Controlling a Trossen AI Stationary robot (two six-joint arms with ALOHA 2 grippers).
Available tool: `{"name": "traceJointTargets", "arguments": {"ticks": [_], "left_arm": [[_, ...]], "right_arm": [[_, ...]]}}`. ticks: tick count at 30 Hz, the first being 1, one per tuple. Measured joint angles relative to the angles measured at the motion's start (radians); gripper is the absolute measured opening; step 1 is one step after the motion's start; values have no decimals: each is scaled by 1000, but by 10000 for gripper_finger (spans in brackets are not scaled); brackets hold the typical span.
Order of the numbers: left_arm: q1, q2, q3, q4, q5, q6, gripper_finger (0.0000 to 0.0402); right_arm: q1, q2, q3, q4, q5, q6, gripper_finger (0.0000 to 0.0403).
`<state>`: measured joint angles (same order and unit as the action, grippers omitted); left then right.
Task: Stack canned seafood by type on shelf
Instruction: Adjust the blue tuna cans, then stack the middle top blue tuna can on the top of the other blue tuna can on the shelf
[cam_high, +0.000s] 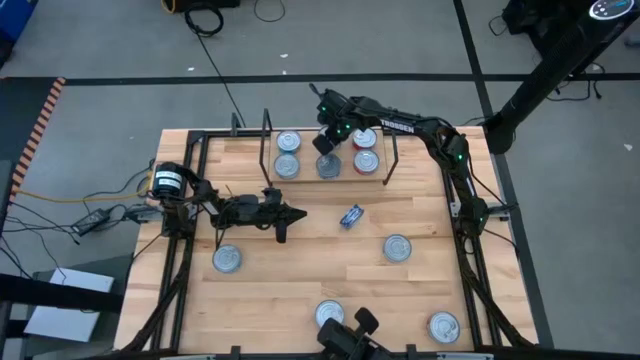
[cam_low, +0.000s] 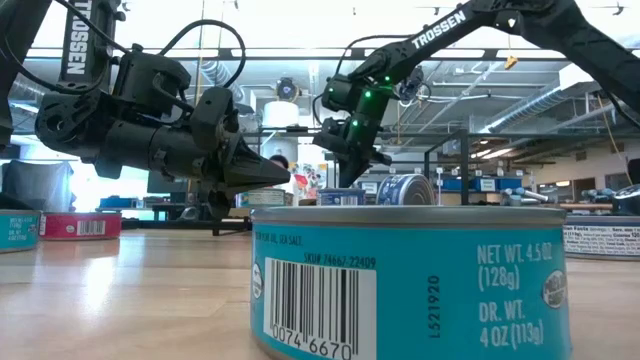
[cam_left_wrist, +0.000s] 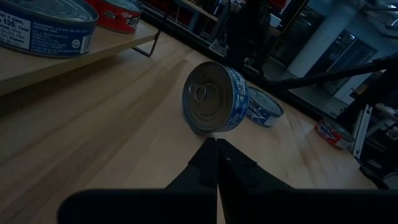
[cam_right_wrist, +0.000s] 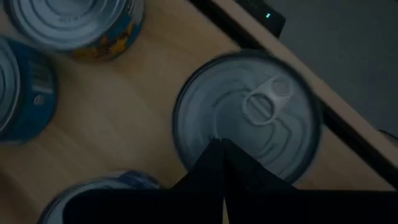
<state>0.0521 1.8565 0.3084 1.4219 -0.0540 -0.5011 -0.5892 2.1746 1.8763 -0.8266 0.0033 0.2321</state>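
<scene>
The shelf stands at the table's far middle with several silver-lidded tins on it. My right gripper hangs over the shelf, shut. In the right wrist view its tips stand above the lid of one tin. My left gripper is shut, low over the table's middle. It points toward the table's right at a blue tin that stands on its rim, a short gap ahead of the tips. My right gripper comes from above, pointing down, with its shut fingers over the near part of a shelf tin's lid. Whether the tips touch the lid I cannot tell.
Loose tins lie flat on the table: one near the left side, one right of the middle, two by the near edge. Black wire uprights stand at the shelf's ends. Bare wood lies in the table's middle.
</scene>
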Motion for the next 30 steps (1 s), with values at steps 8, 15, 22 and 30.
{"name": "traceJointTargets", "arguments": {"ticks": [8, 15, 22, 30], "left_arm": [[0, 0, 0, 0, 3, 0, 3], [0, 0, 0, 0, 3, -1, 3], [0, 0, 0, 0, 6, -1, 3], [0, 0, 0, 0, 6, 23, 3]], "right_arm": [[4, 0, -22, -21, -59, 0, 3], [13, -3, -11, -44, -57, -32, 11], [66, -55, 143, -246, -60, -259, 61], [247, -199, 154, -495, -60, -621, 151]]}}
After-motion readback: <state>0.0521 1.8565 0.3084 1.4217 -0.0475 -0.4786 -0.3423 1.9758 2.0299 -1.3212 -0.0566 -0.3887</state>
